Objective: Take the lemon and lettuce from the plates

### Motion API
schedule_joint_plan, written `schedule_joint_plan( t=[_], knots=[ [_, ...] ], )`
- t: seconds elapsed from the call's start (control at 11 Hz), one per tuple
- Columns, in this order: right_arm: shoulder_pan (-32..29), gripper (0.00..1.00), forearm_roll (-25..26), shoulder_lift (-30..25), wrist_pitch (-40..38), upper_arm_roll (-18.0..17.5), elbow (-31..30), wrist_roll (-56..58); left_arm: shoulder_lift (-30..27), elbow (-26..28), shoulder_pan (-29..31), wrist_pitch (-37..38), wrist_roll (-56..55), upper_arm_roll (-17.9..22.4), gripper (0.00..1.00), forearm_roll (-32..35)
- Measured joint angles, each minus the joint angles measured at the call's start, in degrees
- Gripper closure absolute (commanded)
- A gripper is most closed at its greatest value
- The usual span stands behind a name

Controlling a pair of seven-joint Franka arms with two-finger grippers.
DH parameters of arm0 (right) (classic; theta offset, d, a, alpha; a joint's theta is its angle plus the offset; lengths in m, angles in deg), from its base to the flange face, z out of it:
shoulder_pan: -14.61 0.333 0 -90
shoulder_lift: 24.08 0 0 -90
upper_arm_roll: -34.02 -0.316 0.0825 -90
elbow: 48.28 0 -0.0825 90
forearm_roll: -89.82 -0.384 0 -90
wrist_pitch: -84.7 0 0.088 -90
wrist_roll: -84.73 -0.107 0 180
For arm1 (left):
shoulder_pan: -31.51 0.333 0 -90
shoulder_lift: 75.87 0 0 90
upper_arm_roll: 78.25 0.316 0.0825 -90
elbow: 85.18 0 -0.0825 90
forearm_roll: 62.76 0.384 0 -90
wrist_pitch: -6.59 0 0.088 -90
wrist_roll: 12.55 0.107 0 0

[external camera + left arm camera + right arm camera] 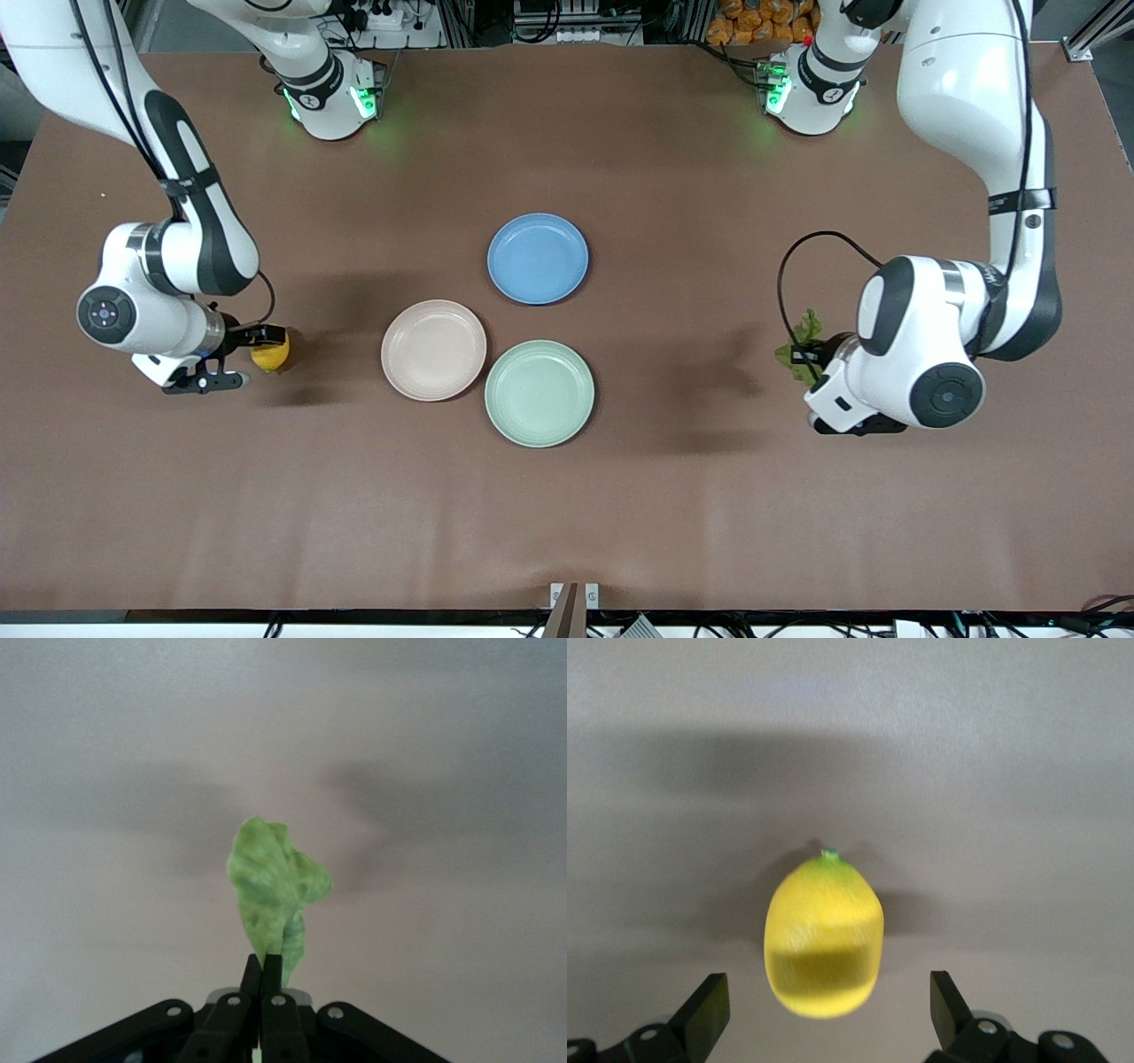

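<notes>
Lemon (823, 937) lies on the desk (567, 496) toward the right arm's end, well apart from the beige-pink plate (433, 349); the right pincer (829, 1010) stands released with its fingers spread wide on either side, touching nothing, which reads as a drop-off clear of the plates. Left pincer (263, 979) is clenched on the lettuce (273, 888) over the desk's left-arm end, well away from the mint green plate (539, 392). Both plates and the blue plate (538, 258) sit bare, so the lettuce likely awaits release.
</notes>
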Motion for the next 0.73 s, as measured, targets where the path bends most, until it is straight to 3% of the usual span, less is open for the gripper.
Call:
schedule_joint_plan(
  t=[0.36,0.45,0.55,0.73],
  knots=[
    [0.1,0.0,0.0,-7.7,3.2,-0.2,-8.2,0.0,0.6,1.1,2.0,0.0,2.8,0.0,1.0,0.1],
    [0.1,0.0,0.0,-9.6,3.4,-0.3,-10.1,0.0,0.8,1.2,2.0,0.0,2.8,0.0,0.63,0.1],
    [0.2,0.0,0.0,-11.6,3.4,-0.4,-11.7,0.0,0.9,1.2,2.0,0.0,2.8,-0.1,0.01,0.1],
    [0.7,0.0,0.0,-15.5,3.4,-0.6,-14.8,0.0,1.1,1.2,2.0,0.0,3.4,-0.2,0.0,0.1]
  ],
)
